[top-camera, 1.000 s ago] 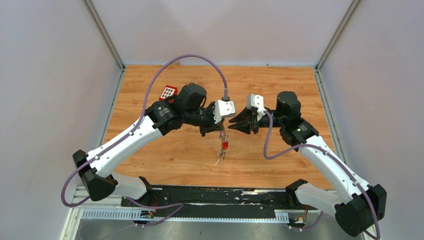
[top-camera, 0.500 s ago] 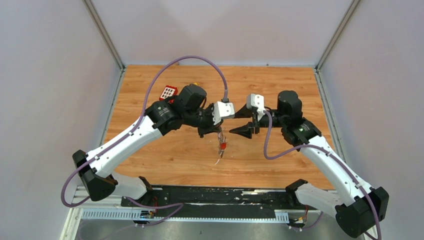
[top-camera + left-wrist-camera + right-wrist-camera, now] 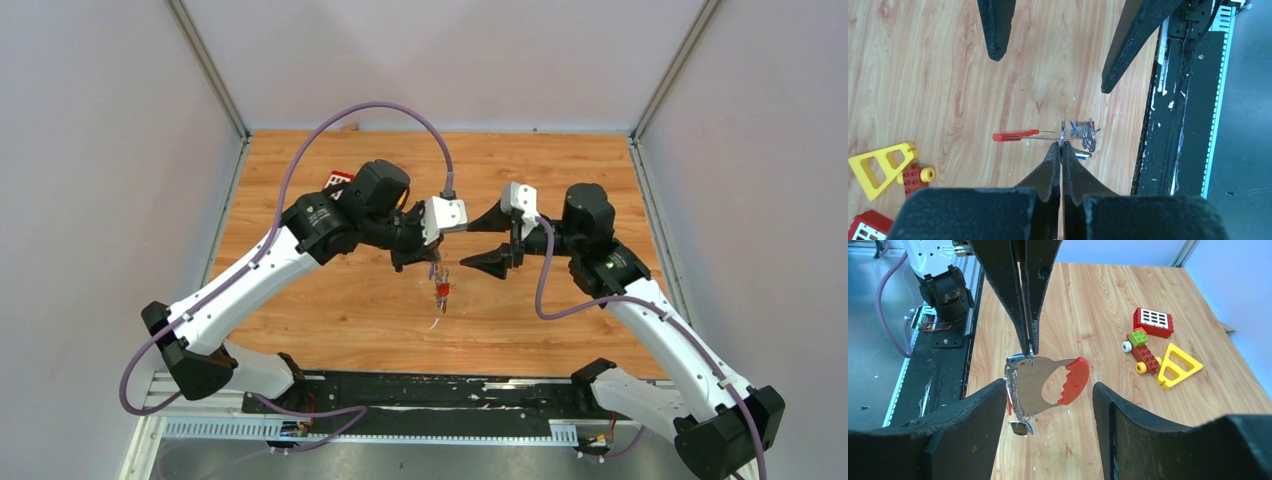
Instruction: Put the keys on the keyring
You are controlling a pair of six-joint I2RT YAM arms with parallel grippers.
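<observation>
The keyring (image 3: 441, 290) hangs above the middle of the table: a red curved clip (image 3: 1075, 379) on a grey plate, with wire rings (image 3: 1087, 134). A small black-headed key (image 3: 1019, 428) and a blue one (image 3: 1081, 155) dangle from it. My left gripper (image 3: 436, 263) is shut on its top ring, as the left wrist view (image 3: 1061, 145) shows. My right gripper (image 3: 484, 243) is open just right of the keyring, its fingers either side of it in the right wrist view (image 3: 1048, 390) without touching. I see no loose key on the table.
Toys lie at the back left behind the left arm: a red block with white buttons (image 3: 1154, 321), a yellow triangular frame (image 3: 1178, 365) and small red, green and yellow blocks (image 3: 1140, 347). The black rail (image 3: 1178, 100) runs along the near edge.
My right gripper has opened and drawn back a little to the right. My left gripper has lifted the keyring slightly and shifted it left.
</observation>
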